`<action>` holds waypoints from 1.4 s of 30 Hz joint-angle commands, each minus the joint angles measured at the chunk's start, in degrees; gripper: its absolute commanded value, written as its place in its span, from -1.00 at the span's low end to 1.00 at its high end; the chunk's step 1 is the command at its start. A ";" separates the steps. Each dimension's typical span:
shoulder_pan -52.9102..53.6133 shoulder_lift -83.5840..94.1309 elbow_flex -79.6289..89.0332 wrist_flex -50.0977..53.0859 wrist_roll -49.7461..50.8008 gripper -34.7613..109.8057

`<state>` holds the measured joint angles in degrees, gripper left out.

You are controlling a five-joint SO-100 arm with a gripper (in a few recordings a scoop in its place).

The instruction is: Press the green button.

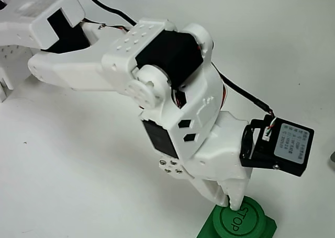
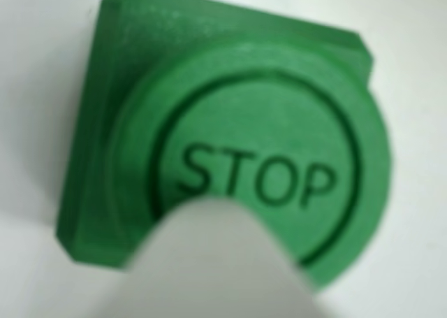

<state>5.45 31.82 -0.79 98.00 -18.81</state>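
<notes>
Blurred white plastic of the claw (image 2: 223,262) is seen closest to the wrist camera, rising from the bottom edge and covering the lower part of the green button (image 2: 258,164). Behind it, the round face with its raised rim and the embossed word "STOP" is shown sharply enough to be read, seated on a blocky green base (image 2: 105,122).

From overhead, the green button (image 1: 242,217) is found on the white surface (image 1: 78,185) at the near edge of what the camera takes in, cut off by the bottom of the picture. The white arm (image 1: 157,65) is stretched down from the far-left corner, and the claw (image 1: 233,199) is pointed downward, its tip laid over the far-left rim of the button cap. The fingers appear to be drawn together into one point with nothing held between them, though a thin gap cannot be ruled out. Whether the tip is touching the cap or hanging just above it cannot be told.

The approach is judged to be complete and the press itself to be in hand. A short, straight push downward is called for next. Since the tip is set near the rim rather than over the middle, a slight shift toward the centre may be needed so that the tip is not slid off the edge.
</notes>
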 commanded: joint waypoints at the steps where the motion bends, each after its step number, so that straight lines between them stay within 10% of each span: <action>1: 1.05 1.49 -4.39 0.62 -0.97 -0.52; 42: -0.97 11.07 -1.32 3.96 0.53 -0.52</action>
<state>3.96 31.82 -1.58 99.93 -18.28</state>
